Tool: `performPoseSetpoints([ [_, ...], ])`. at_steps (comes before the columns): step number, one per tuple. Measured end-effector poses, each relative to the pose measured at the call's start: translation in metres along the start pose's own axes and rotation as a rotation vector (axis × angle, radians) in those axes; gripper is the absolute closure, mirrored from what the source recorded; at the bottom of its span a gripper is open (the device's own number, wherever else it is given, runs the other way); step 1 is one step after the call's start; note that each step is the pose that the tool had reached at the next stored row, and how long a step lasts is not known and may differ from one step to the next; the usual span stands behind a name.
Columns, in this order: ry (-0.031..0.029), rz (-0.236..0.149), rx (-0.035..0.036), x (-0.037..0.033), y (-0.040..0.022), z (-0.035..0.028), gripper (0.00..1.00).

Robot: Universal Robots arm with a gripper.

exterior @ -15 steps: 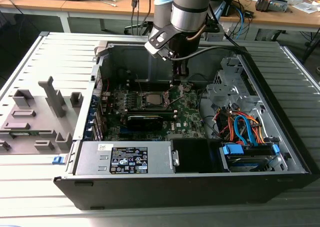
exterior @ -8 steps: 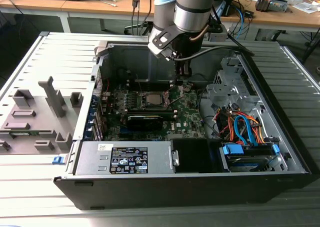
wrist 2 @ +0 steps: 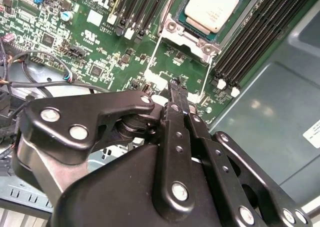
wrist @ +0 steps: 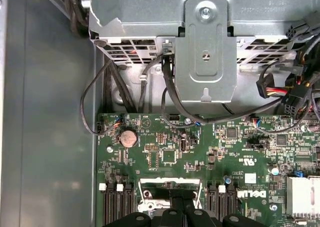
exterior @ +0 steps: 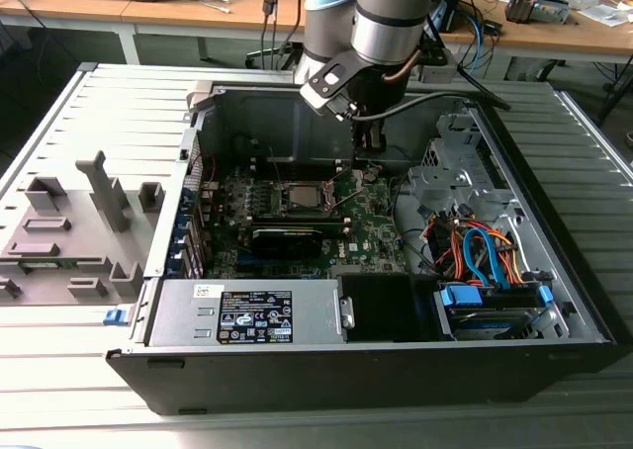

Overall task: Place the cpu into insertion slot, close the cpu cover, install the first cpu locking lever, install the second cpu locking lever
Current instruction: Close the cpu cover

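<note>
Placement looks done: the cpu (wrist 2: 212,7) lies seated in the insertion slot (wrist 2: 173,27), near the middle of the green motherboard (wrist: 220,152). We cannot tell whether the cpu cover is shut over it. Two thin wire locking levers (wrist 2: 152,54) reach out from the slot's rim toward the gripper (wrist 2: 179,89), which hangs between them, fingers pressed together on nothing, it seems. We judge the lever work to be in hand. White lettering marks the board, and a printed label (exterior: 259,320) sits on the power supply (exterior: 188,315).
</note>
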State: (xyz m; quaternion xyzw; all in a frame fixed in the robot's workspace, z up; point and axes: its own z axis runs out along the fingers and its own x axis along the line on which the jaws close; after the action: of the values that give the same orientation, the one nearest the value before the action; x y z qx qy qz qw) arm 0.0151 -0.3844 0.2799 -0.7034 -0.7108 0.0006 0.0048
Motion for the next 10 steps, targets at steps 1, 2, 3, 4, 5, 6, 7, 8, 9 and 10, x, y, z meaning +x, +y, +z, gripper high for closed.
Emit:
performPoseSetpoints([
  [1,0.0000,0.000,0.0001,0.0000,0.0009,0.0000,0.89],
  [2,0.0000,0.000,0.0002,0.0000,0.0015,0.0001,0.89],
  [3,0.0000,0.000,0.0000,0.0000,0.0025,0.0001,0.89],
  [4,0.0000,0.000,0.0000,0.0000,0.0033,0.0001,0.89],
  [5,0.0000,0.000,0.0001,-0.0001,0.0043,0.0001,0.89],
  [6,0.0001,0.000,0.0000,0.0000,0.0052,0.0002,0.89],
  [7,0.0000,0.000,0.0001,-0.0001,0.0063,0.0002,0.89],
  [8,0.0000,0.000,0.0001,-0.0001,0.0070,0.0003,0.89],
  [9,0.0000,0.000,0.0001,-0.0001,0.0078,0.0004,0.89],
  [10,0.0000,0.000,0.0002,-0.0001,0.0088,0.0004,0.89],
])
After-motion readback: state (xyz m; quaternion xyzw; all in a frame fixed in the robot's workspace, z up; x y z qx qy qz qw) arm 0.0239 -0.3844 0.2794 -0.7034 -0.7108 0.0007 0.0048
